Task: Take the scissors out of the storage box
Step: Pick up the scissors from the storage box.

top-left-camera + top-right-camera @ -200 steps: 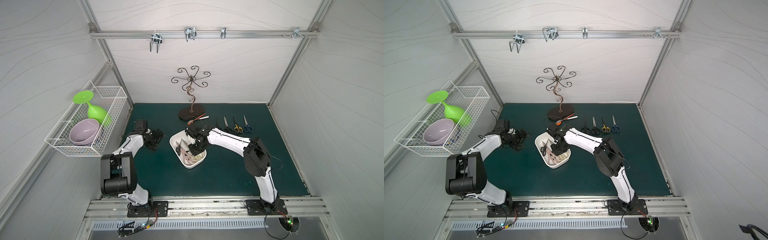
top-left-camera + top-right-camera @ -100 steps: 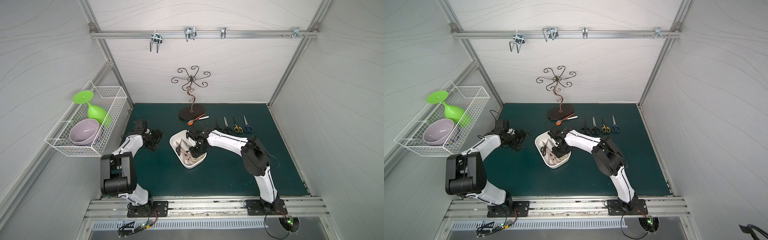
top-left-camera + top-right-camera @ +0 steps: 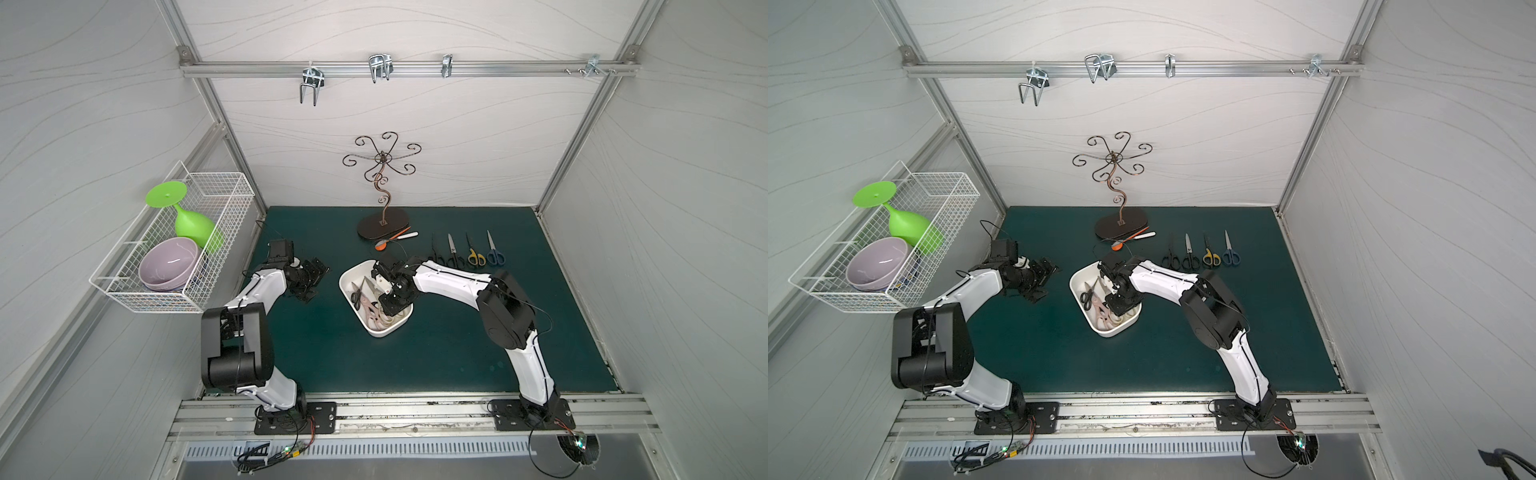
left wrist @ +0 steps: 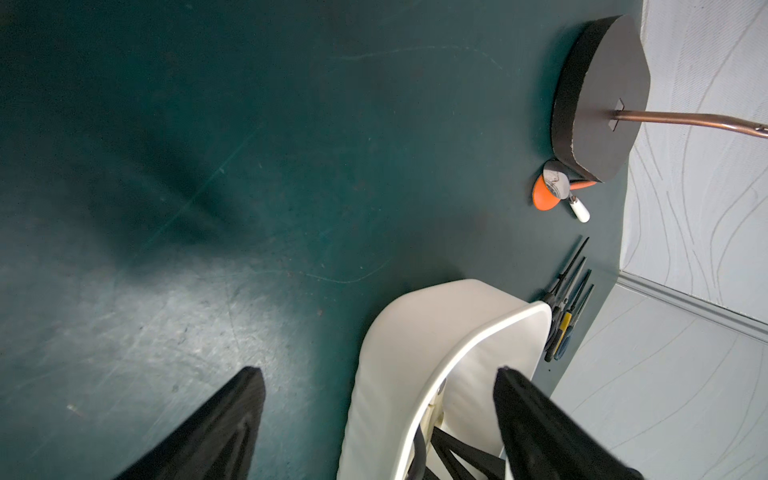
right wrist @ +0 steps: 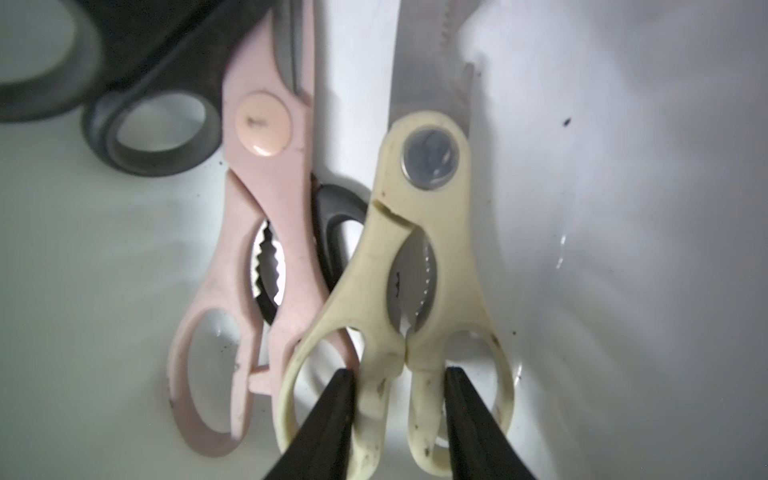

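Observation:
The storage box [image 3: 376, 331] [image 3: 1109, 332], a shallow white tub, sits mid-mat and holds scissors: a small black pair [image 3: 356, 296], pink shears [image 5: 266, 232] and cream shears [image 5: 424, 232]. My right gripper [image 5: 399, 371] [image 3: 392, 305] reaches down into the box. One finger stands in each cream handle loop, and the two are pressed against the two middle bars. The cream shears lie on the box floor. Several more scissors lie in a row at the back right, among them a yellow pair [image 3: 476, 257] and a blue pair [image 3: 496, 257]. My left gripper [image 4: 380, 370] [image 3: 316, 283] is open and empty, left of the box.
A dark stand [image 3: 382, 222] with a curled copper stem is at the back, and an orange spoon [image 3: 381, 245] lies beside its base. A white wire basket [image 3: 174, 249] on the left wall holds a green glass and a purple bowl.
My right gripper's jaws have narrowed and it has sunk lower in the box, around the cream shears' handle bars. The left arm has not moved.

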Robot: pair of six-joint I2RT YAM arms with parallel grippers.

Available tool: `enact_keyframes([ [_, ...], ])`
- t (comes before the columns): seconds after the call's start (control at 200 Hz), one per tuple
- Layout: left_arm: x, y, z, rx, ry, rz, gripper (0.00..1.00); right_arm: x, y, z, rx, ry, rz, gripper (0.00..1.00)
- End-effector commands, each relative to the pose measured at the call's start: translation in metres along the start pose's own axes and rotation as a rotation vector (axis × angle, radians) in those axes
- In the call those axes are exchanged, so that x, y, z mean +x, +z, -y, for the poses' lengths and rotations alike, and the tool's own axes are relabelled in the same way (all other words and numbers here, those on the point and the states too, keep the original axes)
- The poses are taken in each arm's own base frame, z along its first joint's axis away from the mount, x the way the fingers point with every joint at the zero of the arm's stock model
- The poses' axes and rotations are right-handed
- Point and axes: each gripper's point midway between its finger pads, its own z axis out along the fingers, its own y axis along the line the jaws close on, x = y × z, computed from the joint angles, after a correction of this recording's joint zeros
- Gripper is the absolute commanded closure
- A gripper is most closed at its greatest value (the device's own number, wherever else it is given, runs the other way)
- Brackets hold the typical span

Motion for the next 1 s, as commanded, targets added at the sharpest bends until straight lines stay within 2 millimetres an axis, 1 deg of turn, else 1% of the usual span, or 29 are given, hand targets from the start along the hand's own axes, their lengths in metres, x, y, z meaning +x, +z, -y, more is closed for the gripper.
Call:
enact_keyframes([
  [0.0, -0.004, 0.002, 0.001, 0.009, 0.004, 0.007, 0.09, 0.012, 0.022, 0.002, -0.023, 0.000, -0.064, 0.61],
  [0.185, -0.004, 0.002, 0.002, 0.013, 0.004, 0.007, 0.09, 0.017, 0.035, 0.006, -0.009, 0.016, -0.091, 0.61],
  [0.33, -0.004, 0.002, 0.002, 0.016, 0.003, 0.006, 0.09, 0.019, 0.044, 0.009, 0.002, 0.016, -0.101, 0.58],
  [0.49, -0.004, 0.002, 0.002, 0.014, 0.003, 0.006, 0.09, 0.017, 0.043, 0.009, 0.015, 0.016, -0.087, 0.60],
  [0.575, -0.004, 0.002, 0.003, 0.017, 0.004, 0.006, 0.09, 0.016, 0.041, 0.009, 0.017, 0.019, -0.082, 0.64],
  [0.66, -0.003, 0.002, 0.002, 0.016, 0.003, 0.005, 0.09, 0.014, 0.035, 0.008, 0.016, 0.021, -0.067, 0.71],
  [0.755, -0.003, 0.002, 0.002, 0.016, 0.002, 0.005, 0.09, 0.012, 0.027, 0.006, 0.019, 0.025, -0.061, 0.76],
  [0.84, -0.004, 0.002, 0.002, 0.015, 0.000, 0.006, 0.09, 0.009, 0.014, 0.006, 0.027, 0.036, -0.061, 0.80],
  [0.995, -0.003, 0.002, 0.002, 0.017, 0.000, 0.004, 0.09, 0.005, -0.011, 0.005, 0.036, 0.052, -0.059, 0.83],
])
